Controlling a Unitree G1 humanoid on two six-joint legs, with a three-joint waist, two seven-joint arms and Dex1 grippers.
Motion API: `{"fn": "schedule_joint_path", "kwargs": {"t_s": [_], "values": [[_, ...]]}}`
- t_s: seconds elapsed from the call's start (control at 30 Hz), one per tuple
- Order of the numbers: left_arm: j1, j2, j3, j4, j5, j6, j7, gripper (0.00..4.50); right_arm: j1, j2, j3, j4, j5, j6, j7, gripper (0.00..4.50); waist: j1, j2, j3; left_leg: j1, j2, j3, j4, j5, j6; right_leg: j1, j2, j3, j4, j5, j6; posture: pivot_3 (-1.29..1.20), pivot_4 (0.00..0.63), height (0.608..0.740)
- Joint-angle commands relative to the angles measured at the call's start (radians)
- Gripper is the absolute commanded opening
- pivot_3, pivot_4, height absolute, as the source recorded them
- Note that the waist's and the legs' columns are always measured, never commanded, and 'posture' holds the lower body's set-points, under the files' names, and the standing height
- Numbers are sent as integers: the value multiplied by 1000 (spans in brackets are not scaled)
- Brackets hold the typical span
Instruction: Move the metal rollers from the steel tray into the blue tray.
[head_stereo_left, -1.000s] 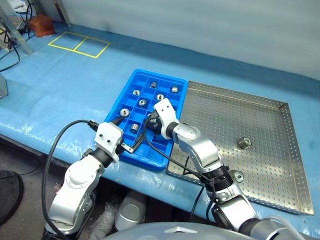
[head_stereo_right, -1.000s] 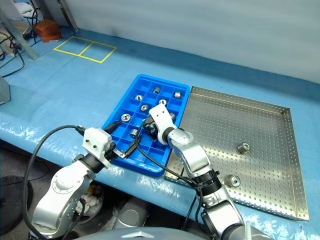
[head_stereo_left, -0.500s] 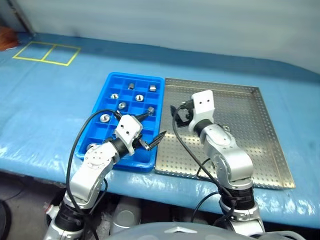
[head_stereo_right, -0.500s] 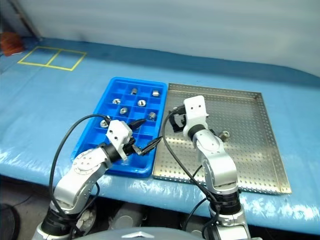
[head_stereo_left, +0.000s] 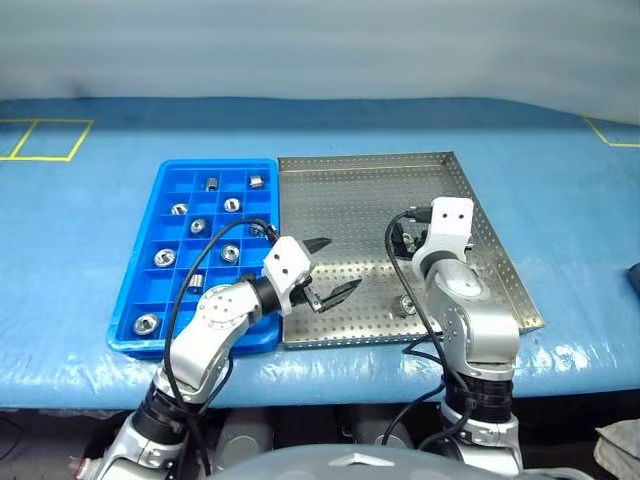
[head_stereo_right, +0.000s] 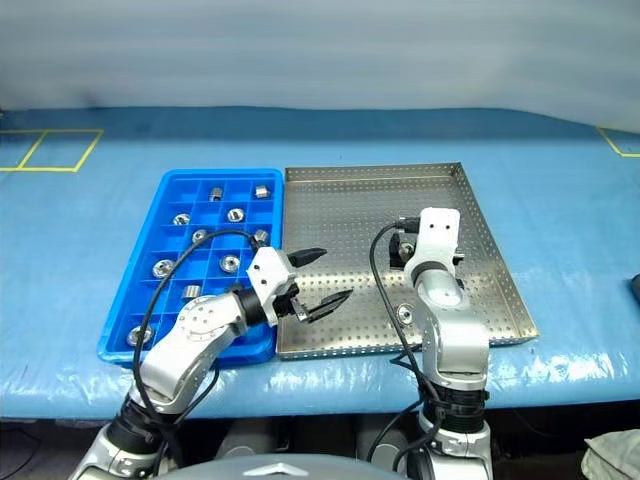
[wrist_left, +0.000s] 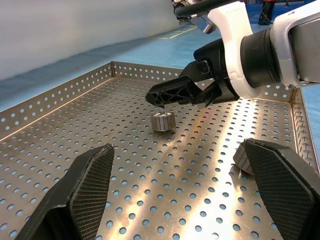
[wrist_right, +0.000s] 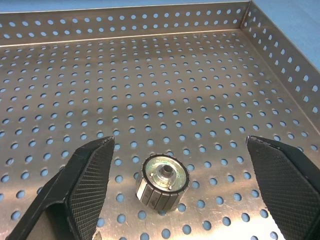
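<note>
Left gripper (head_stereo_left: 326, 270) is hovering over the near-left part of the steel tray (head_stereo_left: 360, 195), jaws spread wide and empty, pointing toward the right arm. Right gripper (wrist_left: 172, 95) is hanging low over the tray's near-right area, jaws released and holding nothing; in the right wrist view its fingers (wrist_right: 85, 175) are standing wide on either side of one roller (wrist_right: 162, 181) lying on the perforated floor, not touching it. The left wrist view shows a roller (wrist_left: 162, 121) sitting just under the right gripper's tips and a second roller (wrist_left: 242, 159) nearby, partly hidden behind a left finger. In the head view one roller (head_stereo_left: 405, 305) is lying near the tray's front rim beside the right arm. The blue tray (head_stereo_left: 150, 270) is sitting on the blue bench (head_stereo_left: 560, 190) touching the steel tray's left side, and rollers (head_stereo_left: 230, 253) are resting in several of its compartments, spread from the near-left corner to the far rows.
</note>
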Motion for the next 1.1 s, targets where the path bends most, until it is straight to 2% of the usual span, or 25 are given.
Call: {"fn": "schedule_joint_path", "kwargs": {"t_s": [0.03, 0.33, 0.57, 0.7, 0.87, 0.9, 1.1], "values": [[1, -34, -21, -4, -20, -1, -1, 4500, -83, 36, -59, 153, 3, -84, -58, 4450, -2, 0, 0, 1, 0, 1, 0, 0, 0, 0, 0, 1, 0, 1, 1, 26, 150, 740], [32, -43, -43, -30, -15, 5, 6, 4500, -172, 33, -95, 401, 8, -185, -94, 4450, 3, 0, 0, 1, 0, 1, -1, 0, 1, 0, 0, 2, -1, 2, -1, 69, 150, 740], [48, -40, -37, -41, -13, 2, 18, 4500, -132, 44, -66, 419, 3, -189, -91, 4450, 9, 0, 0, 1, 0, 1, -1, 0, 1, 0, -1, 2, -1, 2, -1, 98, 150, 740], [49, -43, -31, -38, -15, -2, 27, 4500, -97, 60, -40, 366, 2, -167, -91, 3591, 10, 0, 0, 1, 0, 1, -1, 0, 1, 1, 0, 2, -1, 2, -1, 101, 150, 740], [55, -44, -27, -39, -13, -6, 36, 4500, -54, 60, -5, 247, 4, -107, -76, 1923, 10, 0, 0, 1, 1, 1, -1, 0, 1, 1, -1, 2, -1, 2, -1, 102, 150, 740], [54, -47, -26, -38, -12, -8, 40, 4500, -49, 56, 2, 222, 4, -92, -72, 1791, 11, 0, 0, 1, 1, 1, -1, 0, 1, 1, -1, 2, -1, 2, -1, 103, 150, 740], [55, -48, -7, -30, -7, -25, 62, 4500, -37, 4, 86, 27, 2, 16, -12, 1790, 11, 1, 0, 1, 1, 1, -1, 0, 1, 0, -1, 2, -1, 2, 0, 106, 150, 740]]}}
